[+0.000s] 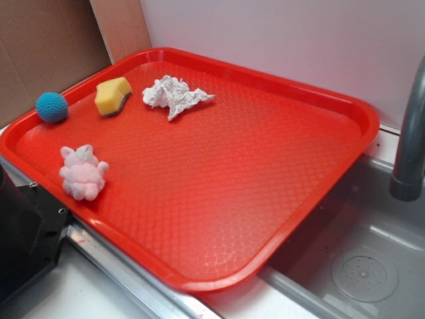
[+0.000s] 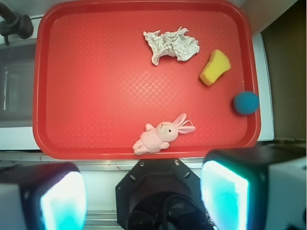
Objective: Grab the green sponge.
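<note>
You've got the green sponge (image 2: 215,67) lying on the red tray (image 2: 96,86) near its edge, between the crumpled white tissue (image 2: 170,45) and the blue ball (image 2: 246,102), touching neither. The pink plush bunny (image 2: 160,135) lies well apart, close to the tray's rim nearest you. Your end effector (image 2: 144,191) hangs above the tray's edge, fingers (image 2: 224,194) spread wide, pinching nothing.

Around the green sponge (image 2: 215,67), my way was hemmed by the tissue (image 2: 171,45), the blue ball (image 2: 246,102) and the tray rim (image 2: 253,72); above lay open.
</note>
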